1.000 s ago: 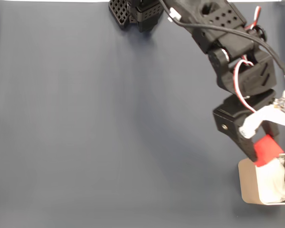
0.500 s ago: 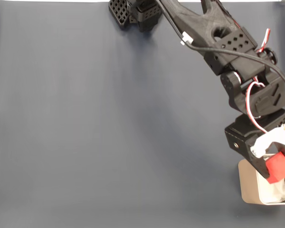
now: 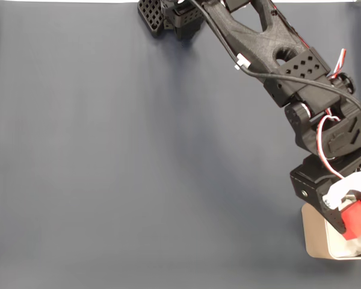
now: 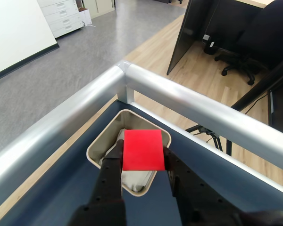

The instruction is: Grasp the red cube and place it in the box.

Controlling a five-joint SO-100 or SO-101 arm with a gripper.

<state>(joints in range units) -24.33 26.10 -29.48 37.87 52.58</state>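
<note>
Gripper (image 4: 142, 157) clamped tight on the cube (image 4: 142, 149), one black finger (image 4: 114, 162) pressed to its left face and the other to its right in the wrist view, jaws parted just by the block's width. That cube sits up in the air between the fingertips, directly over the box (image 4: 95, 149), its flat red top squarely facing the wrist camera. Under it, white padding (image 4: 137, 179) shows inside the box, peeking out below the cube's lower edge. Box walls are beige with rounded corners, and the box sits on the dark blue mat (image 4: 52, 193) close to the table's corner, where two silver rails (image 4: 188, 106) meet.

Over to the fixed view: the black arm (image 3: 271, 54) reaches down from the top centre toward the lower right corner, red and white wires looping along its wrist. The gripper (image 3: 349, 220) is down at the box (image 3: 313, 232), the cube (image 3: 356, 220) bright red at its tip, overlapping the box's opening, a sliver of padding (image 3: 358, 247) just beneath. Wide stretch of mat (image 3: 138, 156) to the left. Beyond the rails in the wrist view, wood floor and an office chair (image 4: 245, 56)
</note>
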